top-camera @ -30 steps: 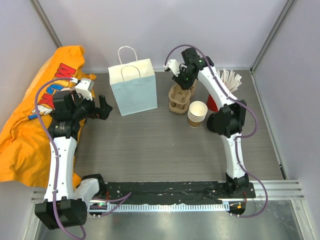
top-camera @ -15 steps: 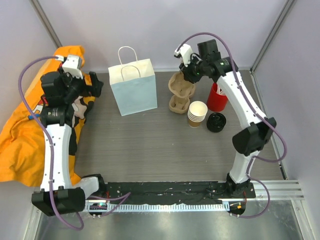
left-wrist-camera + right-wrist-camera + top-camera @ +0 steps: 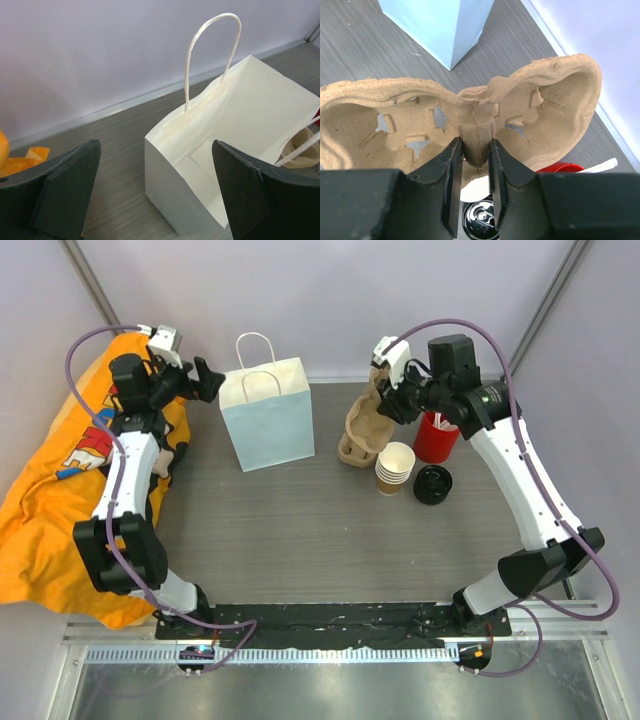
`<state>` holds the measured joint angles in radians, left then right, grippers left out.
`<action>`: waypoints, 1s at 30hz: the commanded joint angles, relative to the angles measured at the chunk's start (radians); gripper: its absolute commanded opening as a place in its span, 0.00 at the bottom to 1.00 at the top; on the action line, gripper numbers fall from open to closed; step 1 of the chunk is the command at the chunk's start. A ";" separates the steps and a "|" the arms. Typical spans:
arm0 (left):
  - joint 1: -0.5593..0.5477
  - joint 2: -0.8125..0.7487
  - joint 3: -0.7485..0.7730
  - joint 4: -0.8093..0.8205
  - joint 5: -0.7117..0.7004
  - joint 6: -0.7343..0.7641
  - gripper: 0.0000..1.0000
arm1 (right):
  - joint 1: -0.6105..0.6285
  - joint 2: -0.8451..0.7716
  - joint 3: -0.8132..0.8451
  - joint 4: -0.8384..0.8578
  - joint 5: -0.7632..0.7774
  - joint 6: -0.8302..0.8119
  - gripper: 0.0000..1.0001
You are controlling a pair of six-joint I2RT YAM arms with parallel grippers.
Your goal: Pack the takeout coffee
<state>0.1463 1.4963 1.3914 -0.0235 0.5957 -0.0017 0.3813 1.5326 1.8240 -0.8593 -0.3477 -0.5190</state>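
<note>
Takeout coffee: can't tell which item. R claw [image 3: 474, 150] pinches pulp carrier's [image 3: 545, 110] ridge. L claw [image 3: 210, 380] wide open, empty, left of bag [image 3: 268, 420].

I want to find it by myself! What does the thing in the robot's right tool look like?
Find the pale paper bag standing at the back of the table. Just right of it, the right tool pinches a brown pulp cup carrier by its middle ridge, tilted up. Unlike the smooth stack of paper cups and the red cup nearby, it is bumpy with scooped-out hollows.
</note>
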 commanded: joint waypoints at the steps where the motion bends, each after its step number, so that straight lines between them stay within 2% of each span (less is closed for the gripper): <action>1: 0.004 0.069 0.072 0.276 0.125 -0.072 0.98 | -0.001 -0.074 -0.031 0.040 -0.033 0.016 0.30; 3: 0.003 0.113 0.127 0.296 0.192 -0.136 0.98 | -0.001 -0.084 -0.046 0.042 -0.031 0.017 0.30; 10: -0.005 0.268 0.241 0.413 0.291 -0.303 0.95 | -0.001 -0.129 -0.124 0.060 -0.030 0.020 0.30; 24: -0.054 0.449 0.445 0.343 0.389 -0.291 0.82 | -0.001 -0.131 -0.101 0.046 -0.053 0.031 0.30; 30: -0.060 0.481 0.472 0.338 0.408 -0.296 0.69 | -0.001 -0.137 -0.108 0.043 -0.054 0.031 0.30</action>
<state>0.0898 1.9724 1.8168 0.2935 0.9642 -0.2897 0.3813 1.4395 1.6955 -0.8452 -0.3828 -0.4973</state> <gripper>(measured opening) 0.712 0.308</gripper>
